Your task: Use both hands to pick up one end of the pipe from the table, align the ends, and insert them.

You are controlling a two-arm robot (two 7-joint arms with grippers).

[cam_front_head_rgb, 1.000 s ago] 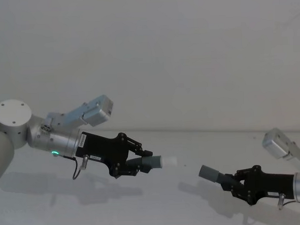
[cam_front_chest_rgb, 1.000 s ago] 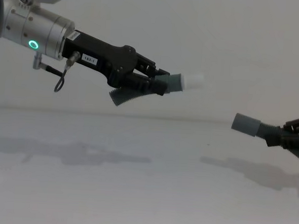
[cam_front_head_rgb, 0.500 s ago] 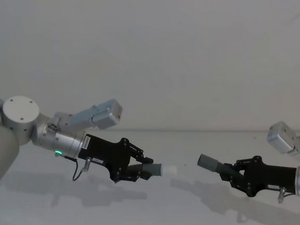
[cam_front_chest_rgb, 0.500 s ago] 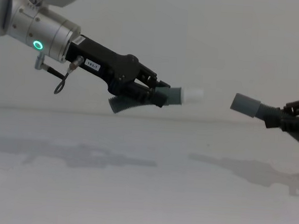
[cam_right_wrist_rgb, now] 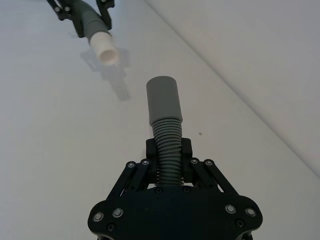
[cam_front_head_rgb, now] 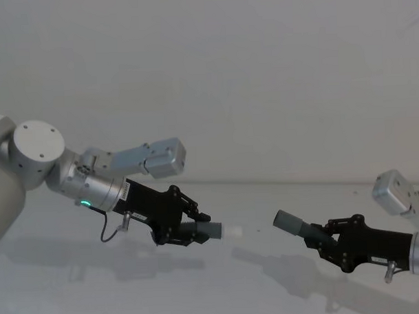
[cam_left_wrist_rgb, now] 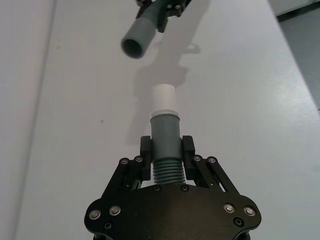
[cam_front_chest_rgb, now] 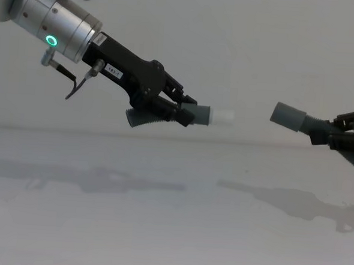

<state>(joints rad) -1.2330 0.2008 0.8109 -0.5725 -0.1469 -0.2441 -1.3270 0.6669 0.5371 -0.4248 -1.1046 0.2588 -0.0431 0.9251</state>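
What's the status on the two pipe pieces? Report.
Left gripper shut on white-tipped piece, right gripper shut on socket piece, both airborne. White tip faces socket, apart, off axis, not inserted. Nothing between them.

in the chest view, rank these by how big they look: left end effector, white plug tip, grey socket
1. left end effector, gripping the shorter pipe piece: largest
2. grey socket, on the longer pipe piece in the right end effector at the right edge
3. white plug tip, slightly smaller than the socket
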